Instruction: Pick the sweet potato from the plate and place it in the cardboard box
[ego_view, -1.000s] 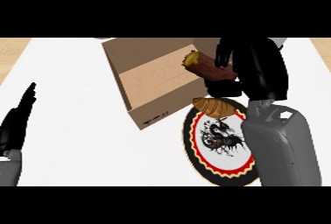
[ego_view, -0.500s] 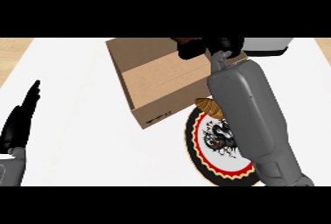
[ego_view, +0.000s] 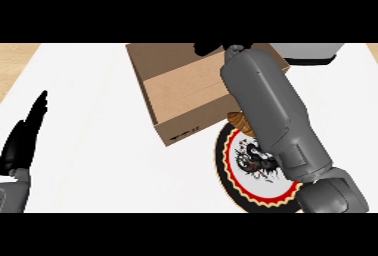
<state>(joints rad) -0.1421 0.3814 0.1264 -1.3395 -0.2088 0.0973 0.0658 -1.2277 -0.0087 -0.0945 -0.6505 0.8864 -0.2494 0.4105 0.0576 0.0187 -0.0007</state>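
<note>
The cardboard box (ego_view: 181, 95) is plain tan-brown, paler on its inside floor and darker on its side wall, with a small black printed mark low on the front face. The plate (ego_view: 255, 192) is white in the middle with a black and red inky figure at its centre, ringed by a red band, a cream scalloped band and a black outer rim. At the plate's upper edge a brown, orange-striped piece (ego_view: 240, 121) shows beside the arm. The right forearm (ego_view: 273, 115) is mid-grey with darker grey seams. The left hand (ego_view: 22, 142) is glossy black above a grey wrist. The counter (ego_view: 96, 170) is white, with light wood at its far corners.
</note>
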